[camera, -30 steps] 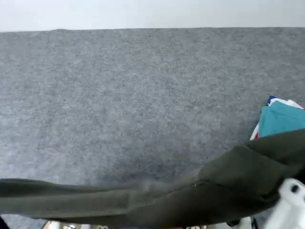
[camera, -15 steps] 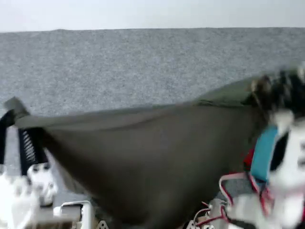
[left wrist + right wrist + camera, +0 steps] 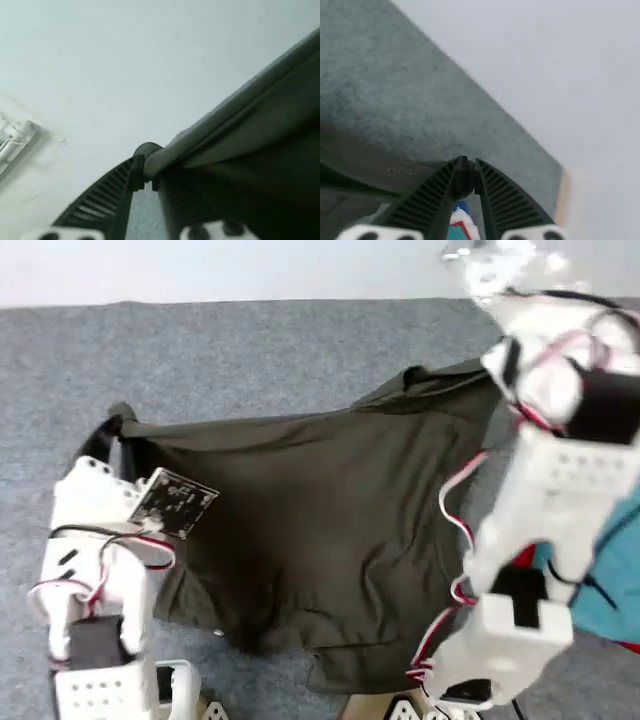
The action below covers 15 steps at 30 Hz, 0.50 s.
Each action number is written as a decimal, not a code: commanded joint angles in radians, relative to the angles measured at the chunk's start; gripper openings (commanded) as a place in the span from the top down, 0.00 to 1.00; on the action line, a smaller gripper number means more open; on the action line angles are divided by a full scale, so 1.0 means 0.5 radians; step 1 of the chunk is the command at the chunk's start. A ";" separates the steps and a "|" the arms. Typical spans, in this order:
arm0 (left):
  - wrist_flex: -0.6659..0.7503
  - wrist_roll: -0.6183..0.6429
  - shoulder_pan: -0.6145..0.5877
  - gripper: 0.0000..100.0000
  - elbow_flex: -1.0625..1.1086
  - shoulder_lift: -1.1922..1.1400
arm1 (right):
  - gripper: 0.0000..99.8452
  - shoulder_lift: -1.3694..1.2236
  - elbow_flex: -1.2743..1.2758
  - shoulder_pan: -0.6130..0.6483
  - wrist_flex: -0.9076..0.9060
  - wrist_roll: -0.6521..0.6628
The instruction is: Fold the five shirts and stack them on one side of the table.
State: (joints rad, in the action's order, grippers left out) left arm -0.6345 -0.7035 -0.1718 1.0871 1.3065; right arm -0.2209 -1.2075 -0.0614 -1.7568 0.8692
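**Q:** How will that shirt handle?

**Me:** High view: the shirt [image 3: 330, 530] is stretched between my left pincer [image 3: 112, 430] and right pincer [image 3: 500, 365] over the tabletop [image 3: 250, 350]. I'd guess it's light and floppy with zero stiffness, so corners or the hem are the places to hold. The sleeves are lost in the folds, and my right arm cuts off the teal shirt [image 3: 612, 580].

**Q:** And the wrist views?

**Me:** Left wrist: the left pincer [image 3: 145, 170] is pinched tight on the shirt's [image 3: 250, 150] hem. Right wrist: the right pincer [image 3: 465, 175] is closed, with the shirt's [image 3: 370, 165] edge running into its tips.
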 commanded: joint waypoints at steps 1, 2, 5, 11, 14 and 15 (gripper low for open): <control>0.295 -0.043 -0.006 1.00 0.219 0.003 | 0.99 -0.155 -0.021 0.091 -0.063 0.003; 0.316 -0.040 -0.003 1.00 0.250 -0.006 | 0.99 -0.213 -0.031 0.112 -0.060 -0.028; 0.328 -0.031 -0.003 1.00 0.259 -0.132 | 0.99 -0.361 -0.031 0.176 -0.041 -0.153; 0.313 0.322 -0.006 1.00 -0.094 -0.620 | 0.99 -0.514 -0.034 0.299 0.048 -0.328; 0.270 0.374 -0.003 1.00 -0.339 -0.951 | 0.99 -0.554 -0.034 0.336 0.130 -0.334; 0.264 0.374 -0.006 1.00 -0.413 -1.071 | 0.99 -0.569 -0.034 0.342 0.167 -0.334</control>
State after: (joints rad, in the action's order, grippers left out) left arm -0.5040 -0.5424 -0.1718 1.0119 0.9106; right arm -0.5079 -1.2075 0.0982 -1.7200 0.7158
